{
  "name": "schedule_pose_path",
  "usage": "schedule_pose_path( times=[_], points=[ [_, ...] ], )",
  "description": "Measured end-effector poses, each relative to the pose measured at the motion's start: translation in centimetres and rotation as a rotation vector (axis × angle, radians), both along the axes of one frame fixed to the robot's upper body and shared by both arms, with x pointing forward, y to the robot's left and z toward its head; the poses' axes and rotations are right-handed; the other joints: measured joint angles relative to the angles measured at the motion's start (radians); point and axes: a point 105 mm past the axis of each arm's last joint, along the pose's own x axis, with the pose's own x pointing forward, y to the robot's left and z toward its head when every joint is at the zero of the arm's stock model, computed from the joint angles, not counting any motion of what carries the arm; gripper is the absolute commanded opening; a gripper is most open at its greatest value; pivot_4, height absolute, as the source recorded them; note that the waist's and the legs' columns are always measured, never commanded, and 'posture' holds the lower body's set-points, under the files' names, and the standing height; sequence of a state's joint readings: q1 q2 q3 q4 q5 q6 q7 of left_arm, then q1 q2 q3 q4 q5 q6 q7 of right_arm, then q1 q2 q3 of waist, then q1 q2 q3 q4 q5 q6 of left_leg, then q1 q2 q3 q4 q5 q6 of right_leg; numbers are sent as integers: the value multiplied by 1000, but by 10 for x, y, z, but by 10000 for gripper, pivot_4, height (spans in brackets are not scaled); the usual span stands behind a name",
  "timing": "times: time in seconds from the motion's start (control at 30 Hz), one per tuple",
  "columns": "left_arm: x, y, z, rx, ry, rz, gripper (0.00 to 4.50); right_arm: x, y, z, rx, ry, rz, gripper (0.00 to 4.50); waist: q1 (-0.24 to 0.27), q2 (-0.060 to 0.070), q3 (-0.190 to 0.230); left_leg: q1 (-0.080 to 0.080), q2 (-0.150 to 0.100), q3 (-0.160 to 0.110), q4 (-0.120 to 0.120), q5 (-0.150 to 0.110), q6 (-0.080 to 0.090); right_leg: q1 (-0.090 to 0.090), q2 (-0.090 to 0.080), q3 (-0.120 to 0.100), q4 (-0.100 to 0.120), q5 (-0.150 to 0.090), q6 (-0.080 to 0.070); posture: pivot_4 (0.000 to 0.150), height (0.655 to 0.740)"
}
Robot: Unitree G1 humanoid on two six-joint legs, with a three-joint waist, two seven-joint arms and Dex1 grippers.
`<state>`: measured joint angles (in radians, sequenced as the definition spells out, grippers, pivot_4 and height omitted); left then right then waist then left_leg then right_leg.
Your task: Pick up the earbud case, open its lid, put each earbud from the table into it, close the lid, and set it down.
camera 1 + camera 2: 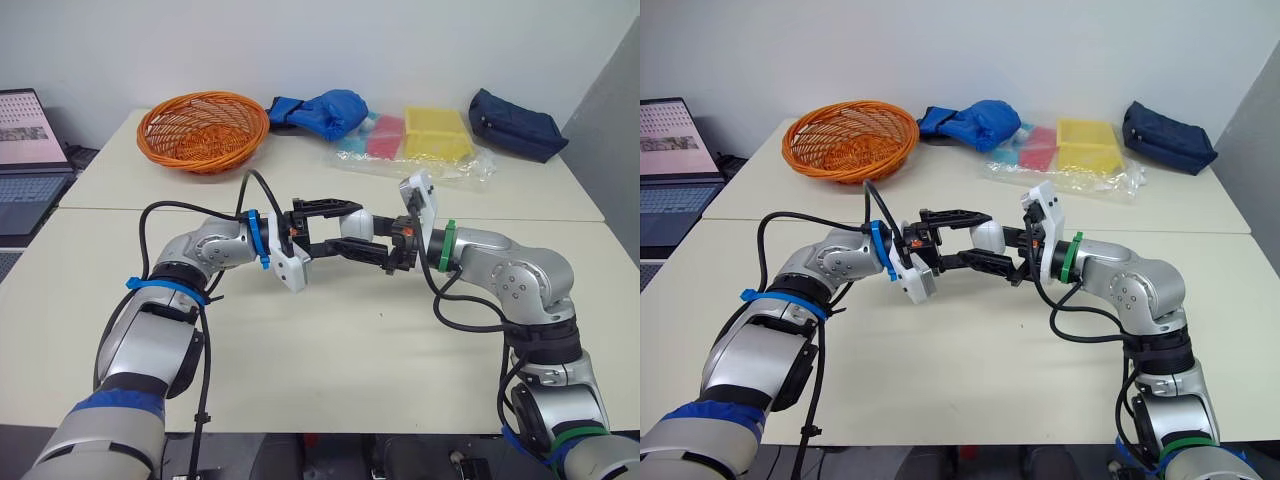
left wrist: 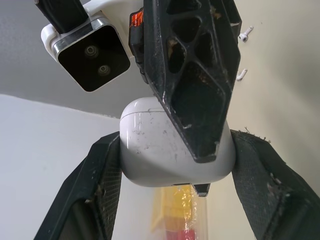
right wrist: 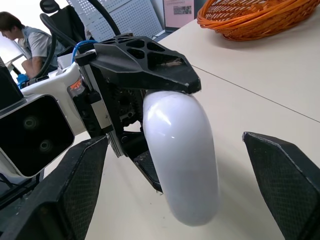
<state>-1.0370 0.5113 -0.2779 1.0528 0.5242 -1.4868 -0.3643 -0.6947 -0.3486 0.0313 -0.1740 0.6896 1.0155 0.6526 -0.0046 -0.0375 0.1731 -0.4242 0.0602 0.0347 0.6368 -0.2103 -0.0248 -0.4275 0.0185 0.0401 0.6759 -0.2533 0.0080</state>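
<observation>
Your left gripper (image 2: pixel 175 160) clamped the glossy white earbud case (image 1: pixel 987 236); your right gripper (image 3: pixel 172 145) straddled it, spread, seemingly not touching. An orange wicker basket (image 1: pixel 203 130) sat beyond.

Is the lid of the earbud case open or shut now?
Shut. The earbud case, held in the left tool, looks like one closed shell; its lid seam shows no gap.

Basket (image 1: pixel 203 130) back left on table (image 1: pixel 350 340), pouch (image 1: pixel 517 124) back right; laptop (image 1: pixel 30 170) seemingly off-table, left.
</observation>
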Motion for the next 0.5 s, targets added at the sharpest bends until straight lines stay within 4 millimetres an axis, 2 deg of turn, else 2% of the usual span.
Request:
schedule_pose_path(
  times=[0.27,0.5],
  points=[
    [0,0,5,7,-21,-7,27843,0,-2,-2,-26,-10,0,9927,-4,0,0,0,0,0,9,0,0,1,0,1,4,-1,2,1500,7400],
    [0,-1,3,6,-16,-7,27843,1,-3,-3,-51,-43,5,8977,-4,0,0,1,1,0,9,0,0,2,1,1,4,0,2,1500,7400]
  ],
)
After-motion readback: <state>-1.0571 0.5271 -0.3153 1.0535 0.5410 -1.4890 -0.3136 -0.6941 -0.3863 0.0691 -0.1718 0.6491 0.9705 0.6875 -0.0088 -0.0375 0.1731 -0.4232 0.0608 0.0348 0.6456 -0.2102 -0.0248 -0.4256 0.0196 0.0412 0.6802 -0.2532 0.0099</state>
